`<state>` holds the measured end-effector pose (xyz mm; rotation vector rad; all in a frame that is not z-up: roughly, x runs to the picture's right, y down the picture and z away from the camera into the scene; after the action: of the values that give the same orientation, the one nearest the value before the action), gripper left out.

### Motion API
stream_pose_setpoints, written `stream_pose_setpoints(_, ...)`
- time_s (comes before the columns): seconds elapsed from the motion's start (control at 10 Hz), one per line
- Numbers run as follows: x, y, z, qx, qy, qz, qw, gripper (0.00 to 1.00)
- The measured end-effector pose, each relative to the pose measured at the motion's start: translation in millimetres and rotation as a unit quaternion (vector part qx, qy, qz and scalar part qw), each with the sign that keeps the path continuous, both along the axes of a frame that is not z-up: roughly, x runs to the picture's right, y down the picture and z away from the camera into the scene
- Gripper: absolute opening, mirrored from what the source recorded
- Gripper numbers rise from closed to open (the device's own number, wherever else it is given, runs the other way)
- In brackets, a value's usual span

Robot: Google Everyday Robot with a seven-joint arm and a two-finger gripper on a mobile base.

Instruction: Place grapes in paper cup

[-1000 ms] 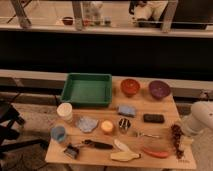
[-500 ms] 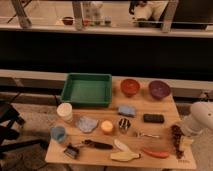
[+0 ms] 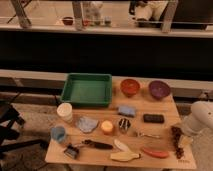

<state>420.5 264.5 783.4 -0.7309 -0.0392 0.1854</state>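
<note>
Camera view shows the grapes (image 3: 176, 139) at the lower-right edge of the tabletop (image 3: 160, 131) beside the tool (image 3: 183, 142), whose grip you cannot tell, so a clumsy approach could knock them off, far from the paper cup (image 3: 64, 111).

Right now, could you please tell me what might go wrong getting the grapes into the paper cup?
The gripper is beside the dark maroon grape bunch at the wooden table's right edge; a nudge could knock it off. The cream-white paper cup stands far left, near a light-blue cup: a long carry.
</note>
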Motion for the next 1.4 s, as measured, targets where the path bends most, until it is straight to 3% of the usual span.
stream_pose_setpoints(0.1,-1.7,-0.4,3.5,-0.006,0.000,-0.002,1.0000,0.30)
stream_pose_setpoints(0.4,-1.4,-2.0,1.3,-0.007,0.001,-0.002,1.0000,0.05)
stream_pose_setpoints(0.5,-0.9,-2.1,0.6,-0.007,0.001,-0.002,1.0000,0.00)
stream_pose_setpoints(1.4,1.4,-2.5,-1.9,-0.008,0.003,-0.001,1.0000,0.00)
